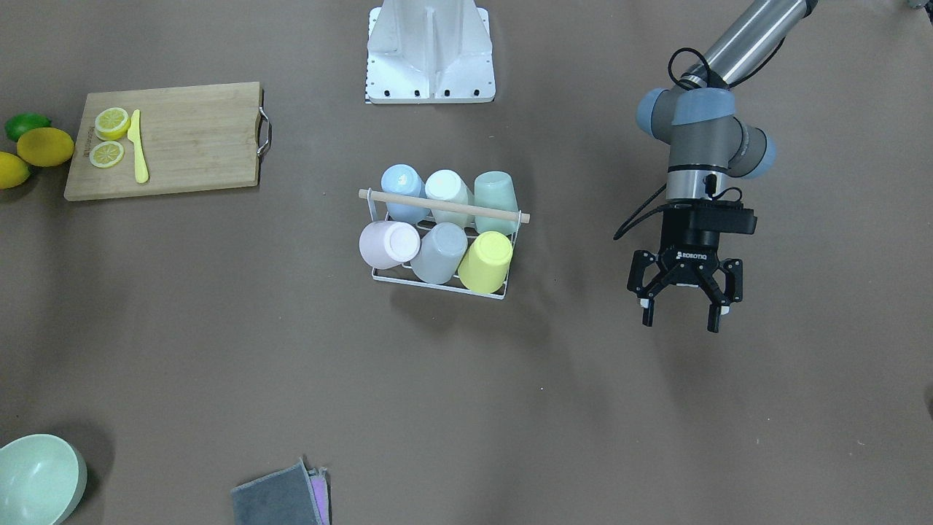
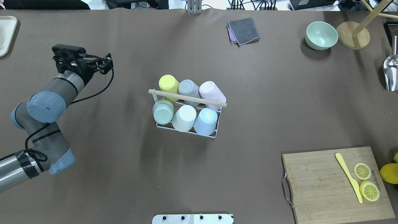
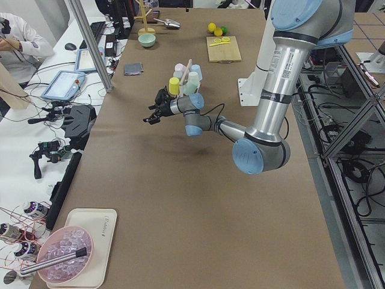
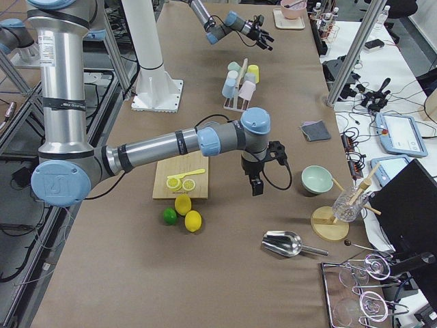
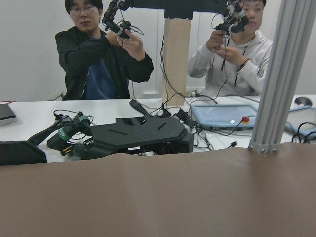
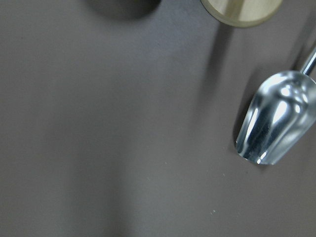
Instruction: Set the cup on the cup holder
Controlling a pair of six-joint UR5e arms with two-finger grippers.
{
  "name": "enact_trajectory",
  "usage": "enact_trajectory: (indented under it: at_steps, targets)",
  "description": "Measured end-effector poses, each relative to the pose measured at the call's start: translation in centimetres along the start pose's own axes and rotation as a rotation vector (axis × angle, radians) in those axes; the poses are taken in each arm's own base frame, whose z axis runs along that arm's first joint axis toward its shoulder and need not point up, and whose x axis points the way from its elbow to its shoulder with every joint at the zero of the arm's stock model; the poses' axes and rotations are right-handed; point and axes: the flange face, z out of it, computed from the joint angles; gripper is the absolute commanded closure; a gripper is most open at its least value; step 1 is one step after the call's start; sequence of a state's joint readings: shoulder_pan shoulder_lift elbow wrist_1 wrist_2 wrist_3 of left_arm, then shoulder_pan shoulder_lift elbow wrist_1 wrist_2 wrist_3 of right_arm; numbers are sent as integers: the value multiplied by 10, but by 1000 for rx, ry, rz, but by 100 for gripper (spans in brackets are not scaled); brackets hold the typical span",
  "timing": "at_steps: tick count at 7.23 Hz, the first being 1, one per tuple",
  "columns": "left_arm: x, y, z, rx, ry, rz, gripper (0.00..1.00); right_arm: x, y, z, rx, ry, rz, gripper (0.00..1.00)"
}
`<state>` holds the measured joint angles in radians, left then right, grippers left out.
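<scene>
The cup holder [image 1: 444,206], a white wire rack with a wooden rod handle, stands mid-table; it also shows in the overhead view [image 2: 186,97]. Several upturned cups sit on its prongs: blue [image 1: 402,188], white, green, pink [image 1: 389,244], grey and yellow [image 1: 486,260]. My left gripper [image 1: 684,306] is open and empty, hovering well to the side of the rack and apart from it; it also shows in the overhead view [image 2: 108,62]. My right gripper [image 4: 257,186] shows only in the exterior right view, near the cutting board; it is open.
A wooden cutting board [image 2: 326,186] carries lemon slices and a yellow knife [image 2: 349,177]. Whole lemons and a lime [image 1: 28,125] lie beside it. A green bowl [image 2: 321,35], a grey cloth [image 2: 244,30], a metal scoop [image 6: 276,121] and a wooden stand [image 2: 353,39] sit at the far side.
</scene>
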<state>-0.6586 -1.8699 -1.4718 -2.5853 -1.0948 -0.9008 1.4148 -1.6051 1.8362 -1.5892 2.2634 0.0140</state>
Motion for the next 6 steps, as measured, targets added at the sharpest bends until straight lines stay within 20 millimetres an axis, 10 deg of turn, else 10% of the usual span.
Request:
enact_trajectory:
  at_steps: [3,6]
  targets:
    - [-54,11,26,-225,-151,76,2,77,37,17,-29,-91,104,0]
    - [-113,-7,40,-436,-263,69,2,96,48,12,-13,-136,140,0]
